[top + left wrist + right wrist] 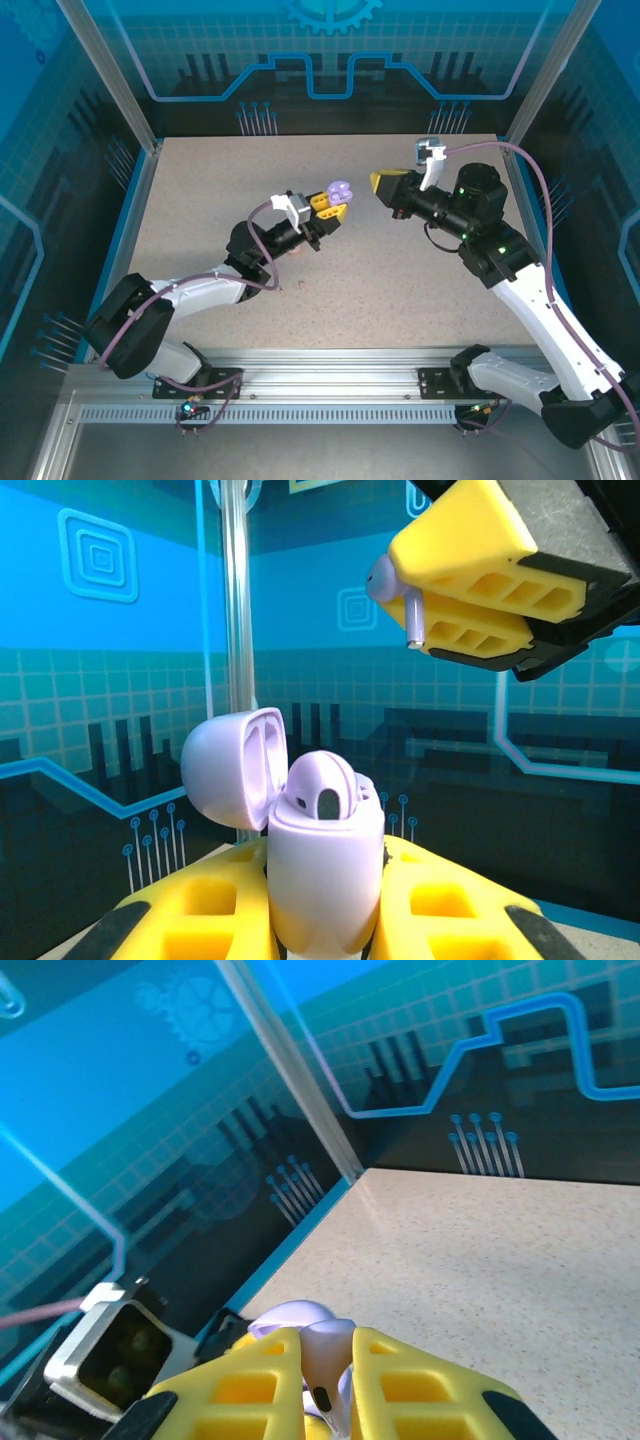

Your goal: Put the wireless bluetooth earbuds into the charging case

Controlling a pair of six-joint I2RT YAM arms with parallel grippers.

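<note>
Blue panels printed with circuit lines closed the cell on three sides, and the speckled beige table [200, 200] under them carried nothing that I could make out near the arms. Both arms were lifted above it and met close to the middle, so the work was done in the air and not on the surface.

The left pincer [330, 205] was closed narrow on the purple charging case [322, 865], gripping the lower body from two sides. In this way the case stood upright with its mouth turned up, and the hinged lid [235, 770] hung open to one side, out of the way. A rounded purple shape [320, 780] with a dark oval rose from the mouth. I judge it was one earbud seated there, but I cannot be sure.

The right pincer [470, 590] was above the case and a little to its side, apart from it. It was shut on a purple earbud [412, 615], pinching the head so that the stem pointed down and stayed free to enter the slot. In the right wrist view this earbud sat between the yellow fingers [255, 1380], with the case just beyond them.

I think the step in hand was lining up the stem over the free slot. It would need a small, straight descent, because a tilted stem could catch on the rim or push the case in the left grip.
</note>
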